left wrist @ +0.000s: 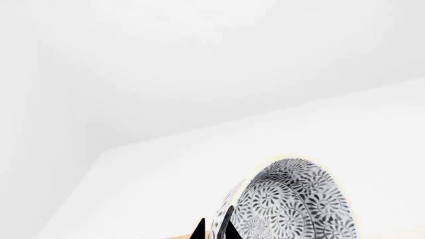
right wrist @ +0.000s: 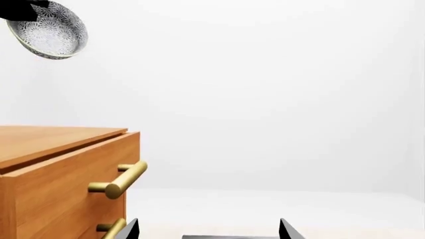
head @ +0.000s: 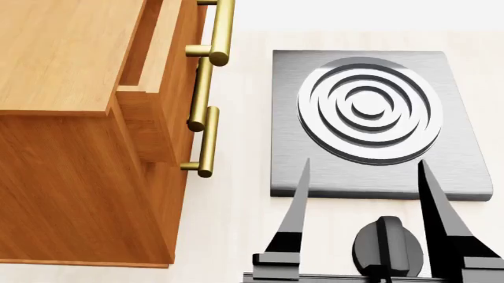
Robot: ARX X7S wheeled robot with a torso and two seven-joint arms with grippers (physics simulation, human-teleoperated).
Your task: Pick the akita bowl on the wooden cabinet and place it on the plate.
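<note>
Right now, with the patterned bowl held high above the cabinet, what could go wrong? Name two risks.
1. The left gripper pinches only the bowl by its rim, tilted; it might slip and fall.
2. The plate is in no view, so the placement target is unconfirmed; lowering blindly could hit the wooden cabinet or the stove plate.

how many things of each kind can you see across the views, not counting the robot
Patterned bowl: 1, held up in the left pincer
Wooden cabinet: 1
Brass bar handles: 3 visible in the head view
Grey stove plate with rings: 1
Black knob: 1
Total: 7
The red-ringed plate is in no view.
</note>
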